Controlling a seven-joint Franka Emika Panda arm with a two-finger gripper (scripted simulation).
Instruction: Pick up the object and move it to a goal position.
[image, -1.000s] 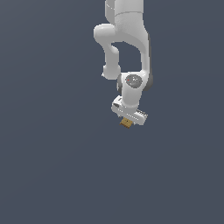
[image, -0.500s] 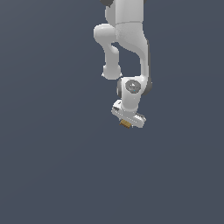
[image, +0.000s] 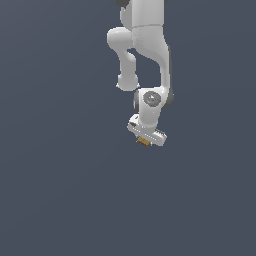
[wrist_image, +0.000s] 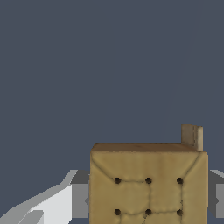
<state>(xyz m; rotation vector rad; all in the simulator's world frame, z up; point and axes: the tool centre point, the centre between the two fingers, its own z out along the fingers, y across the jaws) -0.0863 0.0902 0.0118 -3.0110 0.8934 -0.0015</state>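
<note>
You have the object (image: 144, 142) in hand: in the exterior view the small tan-brown block sits tucked right under the white gripper (image: 145, 141), with only plain grey background around it and no surface that you can make out beneath. The wrist view backs this up, with the block (wrist_image: 148, 183) filling the space between the gripper's grey fingers (wrist_image: 79, 200), one seen against each side of it, so the fingers are pinched on the block and not spread free. Its facing side shows stitched-looking seams and a grid of small dark dots, and a little tab sticks out at one corner. So the pick-up looks done, and what is left is the carry to the goal and whatever settling the task asks for there. No goal marker shows in either view, so you cannot judge from these pictures how much travel remains. Keep the pinch firm while you move the arm (image: 145, 45).
</note>
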